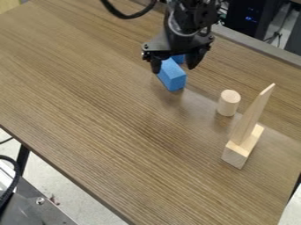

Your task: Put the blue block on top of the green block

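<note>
The gripper [175,67] is seen near the top of the camera view, pointed down over the table [106,114], with its fingers spread. The blue block [172,75] is placed on the table beneath it, its near end left exposed in front of the fingers. A second blue piece [178,58] is partly hidden behind the gripper. Farther right, a pale wooden cylinder [229,103] is stood upright near a wooden block [237,154], above which a thin, pointed wooden piece [253,115] is tilted.
</note>
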Robot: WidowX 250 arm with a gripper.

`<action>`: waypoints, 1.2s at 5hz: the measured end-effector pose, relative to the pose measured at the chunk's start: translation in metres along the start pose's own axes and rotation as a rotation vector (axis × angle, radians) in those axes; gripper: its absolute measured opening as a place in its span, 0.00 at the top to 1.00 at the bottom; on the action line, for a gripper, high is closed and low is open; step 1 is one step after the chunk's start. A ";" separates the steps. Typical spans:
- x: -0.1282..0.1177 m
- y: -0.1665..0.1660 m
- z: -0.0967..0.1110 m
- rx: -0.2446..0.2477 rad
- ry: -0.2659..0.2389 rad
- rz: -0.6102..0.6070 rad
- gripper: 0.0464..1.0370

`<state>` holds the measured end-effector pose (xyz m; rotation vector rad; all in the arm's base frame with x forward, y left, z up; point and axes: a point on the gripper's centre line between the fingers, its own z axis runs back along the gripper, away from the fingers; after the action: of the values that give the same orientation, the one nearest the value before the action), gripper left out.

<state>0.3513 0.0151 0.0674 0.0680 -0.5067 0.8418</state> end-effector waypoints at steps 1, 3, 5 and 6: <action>0.006 -0.009 0.000 -0.009 -0.002 0.022 0.04; -0.002 -0.001 -0.024 0.093 0.034 -0.004 0.04; -0.005 -0.001 -0.035 0.095 0.069 -0.034 0.38; -0.002 -0.002 -0.030 0.067 0.054 -0.039 0.46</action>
<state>0.3638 0.0195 0.0407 0.1164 -0.4254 0.8204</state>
